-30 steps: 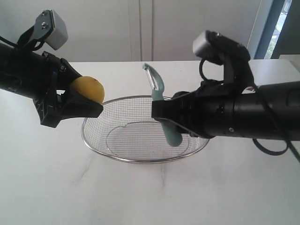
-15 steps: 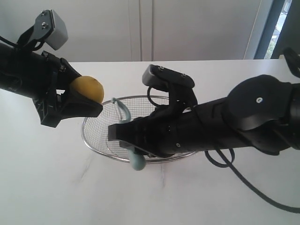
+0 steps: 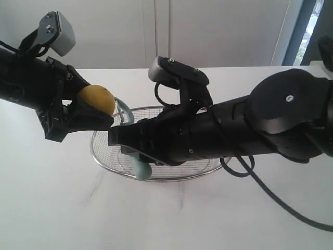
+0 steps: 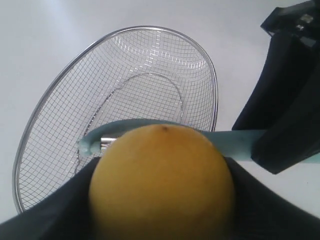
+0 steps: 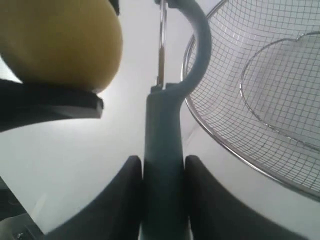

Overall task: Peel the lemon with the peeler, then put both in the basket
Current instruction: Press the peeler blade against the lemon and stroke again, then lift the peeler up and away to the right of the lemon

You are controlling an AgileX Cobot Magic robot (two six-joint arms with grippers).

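My left gripper (image 3: 104, 112) is clamped across the middle of the lemon (image 4: 160, 185), holding it in the air by the left rim of the wire-mesh basket (image 3: 177, 178). The rind looks firm but waxy, so I judge it may twist under the blade. My right gripper (image 5: 162, 200) pinches the peeler (image 5: 164, 125) by its stiff, light handle. The blade is just beside the fruit, but I cannot tell whether they touch. Below is a smooth white table (image 3: 78, 208), with pale cabinet doors (image 3: 156, 31) behind.
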